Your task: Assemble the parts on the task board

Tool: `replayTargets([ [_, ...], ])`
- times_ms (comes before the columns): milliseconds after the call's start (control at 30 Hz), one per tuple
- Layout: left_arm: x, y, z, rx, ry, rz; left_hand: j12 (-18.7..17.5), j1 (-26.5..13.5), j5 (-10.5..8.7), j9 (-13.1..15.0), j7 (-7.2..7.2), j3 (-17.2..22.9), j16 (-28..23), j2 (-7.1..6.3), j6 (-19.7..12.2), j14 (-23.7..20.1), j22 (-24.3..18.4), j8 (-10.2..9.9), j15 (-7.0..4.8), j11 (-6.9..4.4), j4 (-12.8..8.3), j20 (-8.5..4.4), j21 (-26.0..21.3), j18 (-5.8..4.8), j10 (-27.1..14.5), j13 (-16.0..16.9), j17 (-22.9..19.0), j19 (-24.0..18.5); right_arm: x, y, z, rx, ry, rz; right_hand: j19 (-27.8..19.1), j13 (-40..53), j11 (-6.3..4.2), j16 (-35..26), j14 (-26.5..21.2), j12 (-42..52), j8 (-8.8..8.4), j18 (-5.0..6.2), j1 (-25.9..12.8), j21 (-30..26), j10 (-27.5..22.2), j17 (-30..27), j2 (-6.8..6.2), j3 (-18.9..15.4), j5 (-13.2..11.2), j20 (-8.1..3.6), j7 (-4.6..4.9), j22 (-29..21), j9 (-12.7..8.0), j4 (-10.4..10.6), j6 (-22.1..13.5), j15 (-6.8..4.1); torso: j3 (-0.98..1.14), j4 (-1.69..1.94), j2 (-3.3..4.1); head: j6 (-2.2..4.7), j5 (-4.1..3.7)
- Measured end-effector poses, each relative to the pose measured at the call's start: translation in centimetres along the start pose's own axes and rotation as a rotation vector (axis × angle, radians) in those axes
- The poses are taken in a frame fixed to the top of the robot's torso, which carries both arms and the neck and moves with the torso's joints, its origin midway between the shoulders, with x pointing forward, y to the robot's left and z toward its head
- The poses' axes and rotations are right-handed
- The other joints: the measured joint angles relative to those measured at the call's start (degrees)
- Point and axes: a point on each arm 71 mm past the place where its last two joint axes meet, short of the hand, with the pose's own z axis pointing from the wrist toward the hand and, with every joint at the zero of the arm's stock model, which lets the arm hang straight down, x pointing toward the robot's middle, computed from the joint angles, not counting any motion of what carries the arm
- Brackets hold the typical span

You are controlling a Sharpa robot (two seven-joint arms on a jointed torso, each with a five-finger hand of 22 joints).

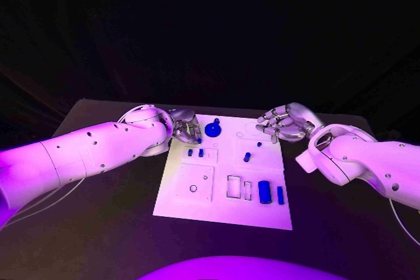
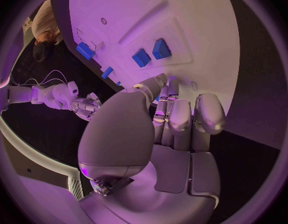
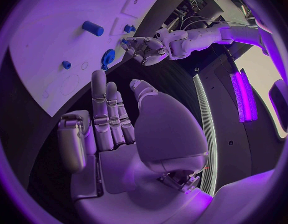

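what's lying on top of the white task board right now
Small blue parts lie on the task board: a round-headed one near the far edge, a pair, a small one, two long ones. The left hand overlaps its far left corner.

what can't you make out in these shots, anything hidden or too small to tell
- Head view: the left hand's fingertips are right by a small blue part, so whether they touch it is unclear.
- Head view: the small outlines and holes on the task board are too small to identify.
- Left wrist view: the palm covers the board's near edge.
- Right wrist view: the right hand hides the table beneath it; the board is cut off by the circle's rim.
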Motion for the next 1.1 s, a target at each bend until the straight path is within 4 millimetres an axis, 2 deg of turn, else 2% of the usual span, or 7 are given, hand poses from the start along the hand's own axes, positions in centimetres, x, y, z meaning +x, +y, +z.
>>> replayTargets([
  [300,-0.1,0.6,-0.4,-0.009,-0.001,-0.004,0.0,0.0,0.0,-0.05,0.02,0.08,0.0,0.0,-0.02,0.0,-0.12,-0.23,0.0,-0.21,-0.08,0.0,0.0,0.01,0.21,-0.01,-0.19,0.0,-0.2,-0.2,0.0,0.004,-0.004,-0.003,0.0,-0.55,0.29,-0.22,0.02,-0.69,0.0,0.0,0.92,0.0,-0.32,0.07,-0.87,0.72,-0.2,0.0,0.0,-0.01,0.0,-0.72,0.0,-0.02,-0.01,0.0,-0.02,0.15,-0.01],
  [500,-0.5,1.5,-1.1,-0.015,-0.02,-0.027,-0.9,0.0,0.0,-0.32,0.52,0.58,0.0,0.0,-0.52,0.0,-1.81,-0.88,0.0,0.04,-0.57,-0.04,-1.16,0.0,0.21,0.07,-0.77,-0.81,-0.6,-0.6,0.1,0.007,-0.009,-0.031,-0.22,-5.3,-0.5,2.92,5.54,-7.43,0.45,0.0,6.18,0.0,0.5,1.69,-1.01,4.51,-5.81,-0.22,-0.46,-0.01,-0.41,-3.91,2.56,-1.19,-0.01,0.0,-0.07,0.46,-0.29],
  [600,-1.3,2.4,-1.7,-0.023,-0.06,-0.083,-0.9,0.0,0.0,-0.32,0.62,0.58,0.0,0.0,-0.41,0.0,-2.57,-0.88,0.0,0.43,-0.57,0.0,-1.61,0.01,0.43,0.21,-0.84,-1.11,-0.8,-0.8,0.1,-0.002,-0.001,-0.083,0.0,-8.83,-1.24,13.81,10.86,-12.64,-0.88,0.01,7.36,0.0,3.77,10.61,-1.78,7.62,-6.9,-0.43,-1.12,-0.01,-1.44,-4.98,4.73,-1.74,-0.01,-0.04,-0.09,0.73,-0.64],
  [733,-2.4,3.9,-3.0,-0.031,-0.126,-0.214,-0.49,-0.05,0.0,-0.32,1.03,0.58,-0.33,-0.05,0.01,-0.33,-6.42,-0.88,0.33,0.31,-0.57,0.05,-4.55,0.0,1.54,0.79,-2.12,-3.64,-0.9,-0.7,0.2,-0.027,0.02,-0.205,0.0,-11.83,-1.61,24.36,12.63,-17.45,-2.31,0.01,7.61,0.0,6.64,19.99,-2.05,10.17,-7.76,-0.43,-1.72,-0.02,-2.46,-5.73,7.51,-2.13,-0.01,-0.12,-0.13,1.16,-1.22],
  [833,-3.2,4.5,-4.1,-0.017,-0.173,-0.361,-0.49,-1.24,0.0,-0.29,1.03,0.14,-7.71,-0.35,0.63,-5.19,-15.02,-1.17,0.48,0.31,-0.14,0.23,-11.35,2.15,1.54,1.17,-12.03,-9.04,-0.7,-0.5,0.5,-0.045,0.039,-0.332,0.0,-13.66,-1.63,29.7,12.63,-20.76,-3.65,0.01,6.84,0.0,8.49,24.83,-2.83,11.91,-9.36,-0.43,-1.95,-0.02,-3.28,-6.03,8.95,-2.13,-0.02,-0.12,-0.15,1.5,-1.81],
  [933,-3.7,4.5,-5.2,0.014,-0.205,-0.541,-0.49,-2.11,0.0,-0.29,1.03,-0.3,-14.24,-0.37,0.63,-8.96,-22.93,-1.58,0.71,0.62,0.3,0.46,-18.11,3.17,1.22,1.59,-20.11,-13.65,-0.4,-0.1,0.9,-0.055,0.057,-0.465,0.0,-14.63,-1.65,32.14,12.63,-22.68,-4.56,0.01,5.98,0.0,8.62,27.04,-3.68,12.35,-10.42,-0.43,-2.12,-0.02,-3.75,-5.86,9.12,-2.13,-0.04,-0.1,-0.16,1.82,-2.36],
  [1100,-3.7,3.5,-6.3,0.077,-0.218,-0.807,-0.48,-2.99,0.0,-0.28,1.03,-1.45,-18.21,-0.06,0.63,-10.76,-27.68,-2.0,0.92,0.92,0.63,0.71,-22.87,3.69,0.92,2.06,-24.45,-15.48,0.2,0.3,1.8,-0.054,0.067,-0.645,0.0,-16.06,-1.31,36.16,12.62,-25.64,-6.23,0.02,4.86,0.0,9.8,30.61,-4.8,14.01,-11.1,-0.43,-1.83,-0.02,-4.55,-5.93,9.93,-2.13,-0.12,0.04,-0.17,2.15,-3.44],
])
